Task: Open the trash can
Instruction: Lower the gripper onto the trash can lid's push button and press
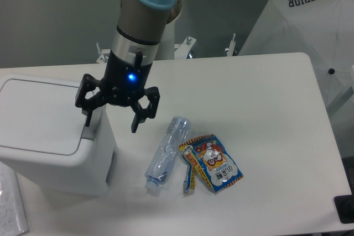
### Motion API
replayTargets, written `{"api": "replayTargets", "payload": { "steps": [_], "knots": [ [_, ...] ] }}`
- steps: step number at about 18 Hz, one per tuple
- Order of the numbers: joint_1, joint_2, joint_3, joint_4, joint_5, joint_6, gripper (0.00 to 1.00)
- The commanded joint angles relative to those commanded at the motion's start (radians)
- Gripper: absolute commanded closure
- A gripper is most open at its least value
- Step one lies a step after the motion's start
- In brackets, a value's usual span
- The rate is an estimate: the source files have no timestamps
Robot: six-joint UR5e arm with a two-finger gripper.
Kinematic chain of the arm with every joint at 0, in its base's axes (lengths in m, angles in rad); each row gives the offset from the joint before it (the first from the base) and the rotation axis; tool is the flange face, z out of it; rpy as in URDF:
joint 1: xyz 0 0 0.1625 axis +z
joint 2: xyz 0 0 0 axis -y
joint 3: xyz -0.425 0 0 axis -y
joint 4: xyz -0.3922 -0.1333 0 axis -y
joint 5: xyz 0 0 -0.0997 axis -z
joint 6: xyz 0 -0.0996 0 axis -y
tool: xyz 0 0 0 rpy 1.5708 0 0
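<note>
White plastic trash can [47, 131] sits at the counter's left edge, lid shut. Our hand [112, 120], fingers apart, hovers over its grey push tab [91, 128]. Next, we judge, one fingertip must press down there.

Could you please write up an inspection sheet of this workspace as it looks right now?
Surface: white table, bare at its far right.
Job's things: trash can at the left edge, lid down; grey push tab on its right rim.
Clutter: clear plastic bottle lying on its side; colourful snack packet touching it on the right.
Tool: tool open, one finger above the push tab, the other over the table; blue light lit.
Cables: nothing seen.
Surroundings: white "SUPERIOR" umbrella at right; paper sheet at lower left.
</note>
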Motion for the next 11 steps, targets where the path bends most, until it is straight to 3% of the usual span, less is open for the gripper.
{"api": "replayTargets", "payload": {
  "steps": [5,11],
  "knots": [
    [-0.002,0.008,-0.034,0.002,0.119,0.017,0.0],
    [-0.002,0.009,-0.037,0.0,0.126,0.017,0.0]
  ]
}}
